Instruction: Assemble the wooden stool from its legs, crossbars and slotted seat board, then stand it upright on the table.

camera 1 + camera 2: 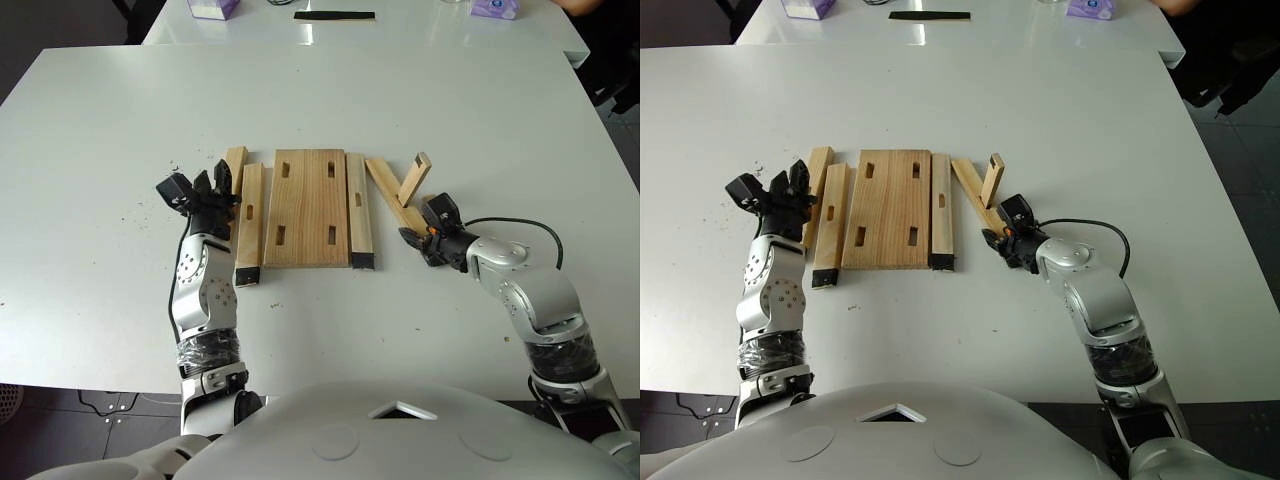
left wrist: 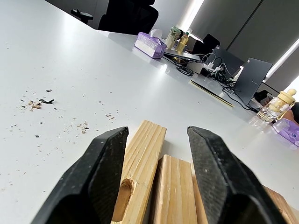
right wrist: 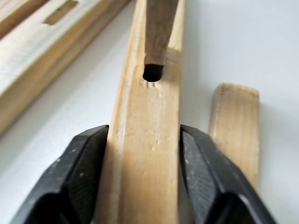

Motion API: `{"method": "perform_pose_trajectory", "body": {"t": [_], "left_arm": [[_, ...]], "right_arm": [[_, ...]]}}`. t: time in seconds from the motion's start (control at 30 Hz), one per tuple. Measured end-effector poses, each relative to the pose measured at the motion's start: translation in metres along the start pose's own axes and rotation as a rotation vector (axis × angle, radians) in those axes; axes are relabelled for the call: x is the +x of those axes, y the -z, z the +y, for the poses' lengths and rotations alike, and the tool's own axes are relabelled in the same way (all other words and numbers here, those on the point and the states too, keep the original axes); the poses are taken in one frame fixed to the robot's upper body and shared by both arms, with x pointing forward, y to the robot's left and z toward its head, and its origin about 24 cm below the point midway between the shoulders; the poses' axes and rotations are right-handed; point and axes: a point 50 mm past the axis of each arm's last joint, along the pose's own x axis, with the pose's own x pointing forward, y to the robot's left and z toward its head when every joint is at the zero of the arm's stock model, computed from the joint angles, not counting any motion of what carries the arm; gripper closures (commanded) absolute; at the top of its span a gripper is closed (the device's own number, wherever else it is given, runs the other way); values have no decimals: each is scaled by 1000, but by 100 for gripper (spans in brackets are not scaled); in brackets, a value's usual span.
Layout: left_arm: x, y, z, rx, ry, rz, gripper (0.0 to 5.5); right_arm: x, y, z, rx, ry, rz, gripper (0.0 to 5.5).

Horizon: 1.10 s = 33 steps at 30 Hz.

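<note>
Barely begun: the seat board [image 1: 305,205] lies flat mid-surface, loose legs [image 1: 250,215] beside it. The right end effector [image 1: 418,240] clamps a leg [image 1: 385,188] with one crossbar [image 1: 415,177] plugged in. The left end effector [image 2: 156,135] gapes open at the outermost leg [image 2: 142,154].

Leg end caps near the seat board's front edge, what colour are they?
Black. The end caps show best in the left eye view.

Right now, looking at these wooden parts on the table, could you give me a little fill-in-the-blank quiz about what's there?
The seat board has ____ slots cut through it.
The right gripper is clamped on a wooden piece with a dark ____ drilled in it.
The left gripper stands ____, gripping nothing.
Missing words: four; hole; open.
</note>
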Motion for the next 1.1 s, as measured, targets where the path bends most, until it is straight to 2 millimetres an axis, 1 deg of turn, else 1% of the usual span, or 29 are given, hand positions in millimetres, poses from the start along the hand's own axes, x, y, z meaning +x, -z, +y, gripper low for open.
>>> {"method": "perform_pose_trajectory", "body": {"t": [0.23,0.3,0.37,0.43,0.53,0.6,0.63,0.67,0.7,0.73,0.8,0.83,0.87,0.93,1.07,1.1], "left_arm": [[-1,1,1,1,-3,3,313],[-1,0,1,3,-3,5,313],[0,-2,3,15,-2,13,313],[2,-7,5,26,7,13,313],[6,-20,5,-3,60,14,313],[12,-30,0,-48,110,10,313],[15,-38,-7,-78,165,3,313],[17,-46,-14,-102,222,-11,299],[18,-58,-27,-121,314,-35,287],[18,-68,-39,-138,402,-54,272],[13,-78,-61,-172,550,-67,239],[10,-79,-66,-185,596,-60,219],[5,-81,-77,-221,689,-39,205],[-4,-83,-91,-287,819,-7,202],[-14,-89,-102,-393,960,39,202],[-16,-90,-104,-405,984,47,202]], "right_arm": [[0,0,1,6,4,-4,344],[0,0,1,25,16,-12,344],[0,-5,1,70,38,-54,344],[-1,-17,-1,122,55,-128,344],[0,-48,-13,248,53,-282,344],[2,-67,-24,324,28,-371,344],[1,-78,-30,354,-2,-421,344],[-1,-88,-35,381,-56,-472,344],[-6,-101,-37,402,-144,-542,344],[-12,-112,-38,401,-227,-600,344],[-23,-123,-36,341,-392,-676,344],[-26,-123,-35,322,-442,-687,344],[-33,-124,-34,282,-540,-701,344],[-44,-124,-32,227,-695,-716,344],[-56,-125,-29,171,-894,-693,344],[-57,-126,-28,159,-917,-687,344]]}}
